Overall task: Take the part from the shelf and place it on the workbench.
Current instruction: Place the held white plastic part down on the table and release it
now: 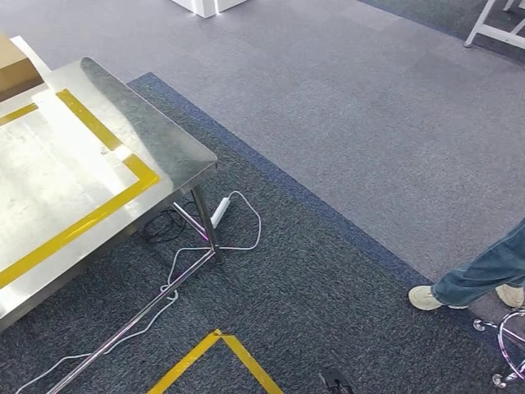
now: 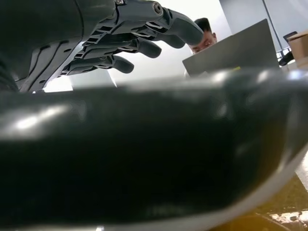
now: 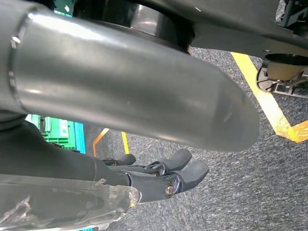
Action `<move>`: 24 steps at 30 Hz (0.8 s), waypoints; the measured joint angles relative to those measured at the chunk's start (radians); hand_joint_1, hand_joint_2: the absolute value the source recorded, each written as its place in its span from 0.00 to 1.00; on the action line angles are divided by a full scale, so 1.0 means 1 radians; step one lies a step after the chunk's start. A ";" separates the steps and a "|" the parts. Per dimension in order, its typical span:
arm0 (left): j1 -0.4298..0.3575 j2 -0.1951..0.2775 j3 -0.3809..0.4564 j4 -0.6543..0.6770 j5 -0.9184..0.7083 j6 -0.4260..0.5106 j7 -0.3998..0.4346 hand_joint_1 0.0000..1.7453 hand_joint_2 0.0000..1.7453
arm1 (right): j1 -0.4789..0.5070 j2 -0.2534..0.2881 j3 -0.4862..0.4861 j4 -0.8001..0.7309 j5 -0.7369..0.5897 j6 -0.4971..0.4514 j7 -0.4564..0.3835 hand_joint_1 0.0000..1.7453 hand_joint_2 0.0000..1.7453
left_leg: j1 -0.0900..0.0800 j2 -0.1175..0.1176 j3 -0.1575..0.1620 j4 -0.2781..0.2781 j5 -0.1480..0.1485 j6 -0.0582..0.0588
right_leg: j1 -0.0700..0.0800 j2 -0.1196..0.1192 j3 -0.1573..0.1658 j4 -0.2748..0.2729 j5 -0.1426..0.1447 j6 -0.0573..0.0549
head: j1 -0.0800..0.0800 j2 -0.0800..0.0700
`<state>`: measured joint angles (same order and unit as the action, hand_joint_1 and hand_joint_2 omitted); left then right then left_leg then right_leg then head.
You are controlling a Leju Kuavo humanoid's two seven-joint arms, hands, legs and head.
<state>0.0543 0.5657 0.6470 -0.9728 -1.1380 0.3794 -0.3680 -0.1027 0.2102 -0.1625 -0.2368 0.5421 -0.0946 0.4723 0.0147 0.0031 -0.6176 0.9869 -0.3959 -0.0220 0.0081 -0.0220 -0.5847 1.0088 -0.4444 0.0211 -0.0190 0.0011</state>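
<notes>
Stainless-steel worktop [image 1: 180,156] with a yellow tape rectangle [image 1: 93,215] stood to the left in the head view, on dark grey carpet [image 1: 321,279]. A white power strip [image 1: 221,211] and white cable [image 1: 248,222] lay on the floor by the worktop's leg. A person's jeans leg and pale shoe [image 1: 426,297] stood at the right edge.

Left robot hand [image 2: 120,36]: dark fingers [image 2: 145,47] extended and slightly spread, grasping nothing, above a broad blurred dark surface [image 2: 145,159]. Beyond the fingertips sat a person behind an open grey laptop [image 2: 236,50].

Right robot hand [image 3: 160,175]: dark fingers [image 3: 178,161] straight, close together, released, holding nothing. Beside them ran the thick dark grey thumb. Past the fingertips, grey carpet with yellow floor tape [image 3: 268,101]; green crate [image 3: 59,132] behind the hand.

Task part: location cannot be told from these views.
</notes>
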 joint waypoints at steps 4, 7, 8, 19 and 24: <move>0.000 0.000 0.011 -0.016 0.030 -0.009 -0.007 0.00 0.00 | 0.000 0.000 0.000 0.000 0.000 0.000 0.000 0.00 0.00 | 0.000 0.000 0.000 0.000 0.000 0.000 | 0.000 0.000 0.000 0.000 0.000 0.000 | 0.000 0.000; 0.004 0.003 0.032 -0.054 0.093 -0.047 -0.016 0.00 0.00 | 0.000 0.000 0.000 0.000 0.000 -0.001 0.000 0.00 0.00 | 0.000 0.000 0.000 0.000 0.000 0.000 | 0.000 0.000 0.000 0.000 0.000 0.000 | 0.000 0.000; 0.007 0.006 0.042 -0.074 0.114 -0.066 -0.017 0.00 0.00 | 0.000 0.000 0.000 0.000 -0.001 -0.001 0.000 0.00 0.00 | 0.000 0.000 0.000 0.000 0.000 0.000 | 0.000 0.000 0.000 0.000 0.000 0.000 | 0.000 0.000; 0.010 0.065 0.214 -0.288 0.319 -0.234 -0.018 0.00 0.00 | 0.000 0.000 -0.009 0.000 -0.002 -0.007 0.000 0.00 0.00 | 0.001 0.000 0.000 0.000 0.000 0.000 | 0.001 0.000 0.000 0.000 0.000 0.000 | 0.000 0.000; 0.016 0.074 0.277 -0.311 0.277 -0.247 0.002 0.00 0.00 | 0.001 0.000 -0.009 0.000 0.029 -0.036 0.000 0.00 0.00 | 0.000 0.000 0.000 0.001 -0.003 0.001 | 0.000 0.000 0.001 -0.001 0.000 0.001 | 0.000 0.000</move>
<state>0.0702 0.6394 0.9239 -1.2835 -0.8608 0.1321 -0.3664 -0.1021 0.2098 -0.1718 -0.2365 0.5707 -0.1302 0.4723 0.0146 0.0031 -0.6177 0.9876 -0.3984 -0.0208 0.0077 -0.0221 -0.5835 1.0077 -0.4448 0.0220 -0.0191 0.0011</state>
